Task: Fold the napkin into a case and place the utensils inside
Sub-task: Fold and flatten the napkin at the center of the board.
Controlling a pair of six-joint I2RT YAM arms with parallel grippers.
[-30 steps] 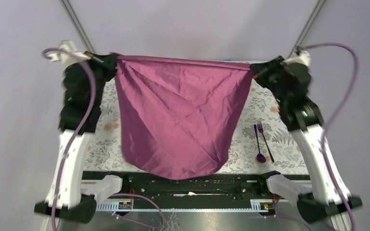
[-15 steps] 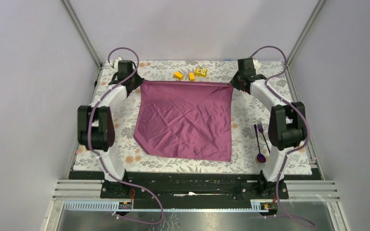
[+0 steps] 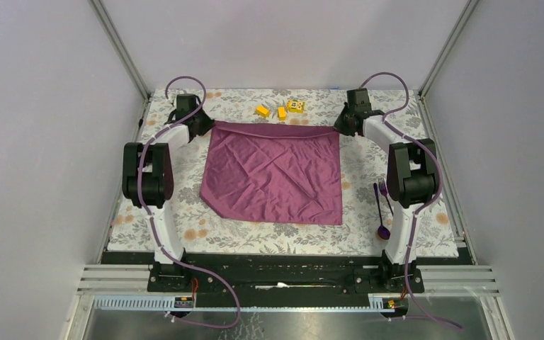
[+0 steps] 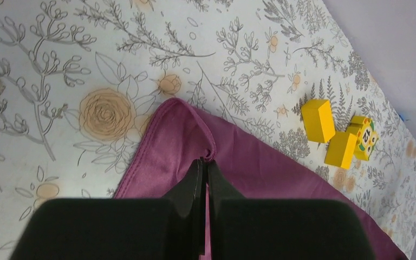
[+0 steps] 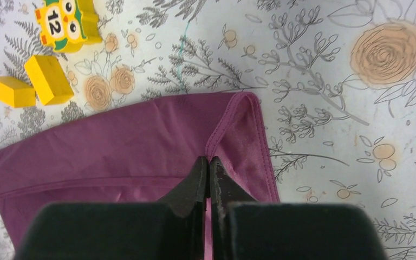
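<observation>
Two upper corners of napkin sit pinched in left gripper and right gripper; plum cloth spread, creased, mid-frame.

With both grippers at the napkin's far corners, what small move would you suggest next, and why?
Probably lift both corners slightly and draw them nearward to start the first fold: the left gripper and right gripper pinch the napkin, which lies spread nearly flat.

The plum-purple square cloth napkin, hanging high a second ago, now lies spread on the floral tablecloth. The left gripper and right gripper have sunk with it.
</observation>
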